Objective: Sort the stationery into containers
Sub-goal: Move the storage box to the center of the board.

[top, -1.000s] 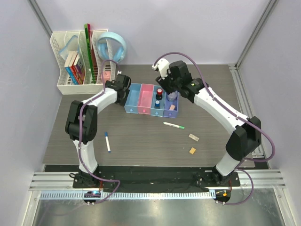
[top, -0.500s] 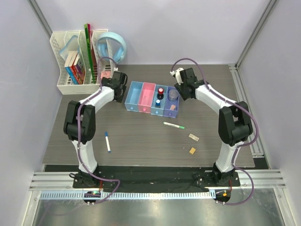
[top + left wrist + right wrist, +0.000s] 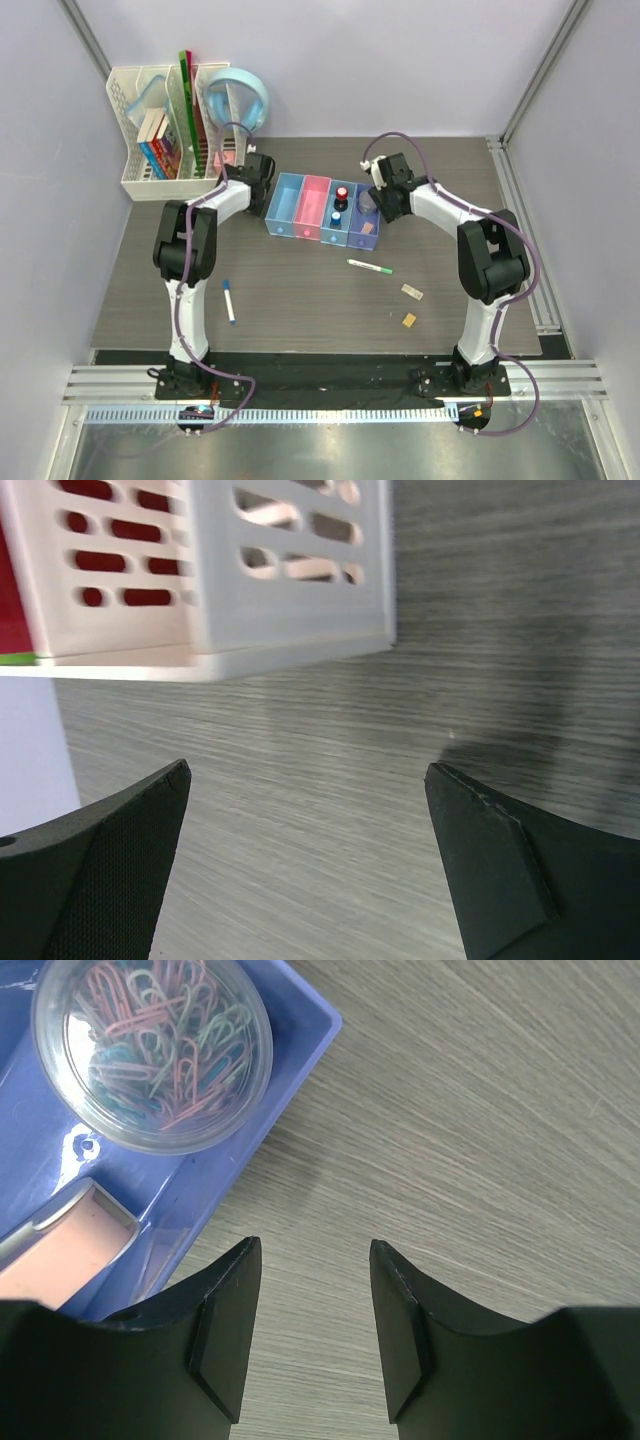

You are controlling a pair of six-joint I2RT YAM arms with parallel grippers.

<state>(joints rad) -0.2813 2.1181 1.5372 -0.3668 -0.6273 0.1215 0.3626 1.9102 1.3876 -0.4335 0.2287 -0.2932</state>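
Right hand (image 3: 313, 1260), jaws parted and holding nothing, hangs over the tabletop (image 3: 300, 290) just beside the purple bin (image 3: 300, 1045) with its jar of paper clips (image 3: 150, 1050). Left hand (image 3: 308, 780) gapes wide and empty near the white mesh organizer (image 3: 290, 570). Blue-capped marker (image 3: 229, 300), green-tipped pen (image 3: 369, 267) and two erasers (image 3: 412, 291) lie loose on the tabletop.

bins (image 3: 287, 210): 4, joined row (2 blue, 1 pink, 1 purple)
marker (image 3: 229, 300), blue cap: 1
pen (image 3: 369, 266), green tip: 1
erasers (image 3: 411, 291): 2, loose on table
clip tub (image 3: 152, 1050): 1
capped pots (image 3: 342, 193): 2 (1 red, 1 blue)
pink block (image 3: 60, 1250): 1
headphones (image 3: 240, 95): 1
file organizer (image 3: 165, 188): 1
folder or thin book, green: 1
books (image 3: 155, 150): several, no. unclear
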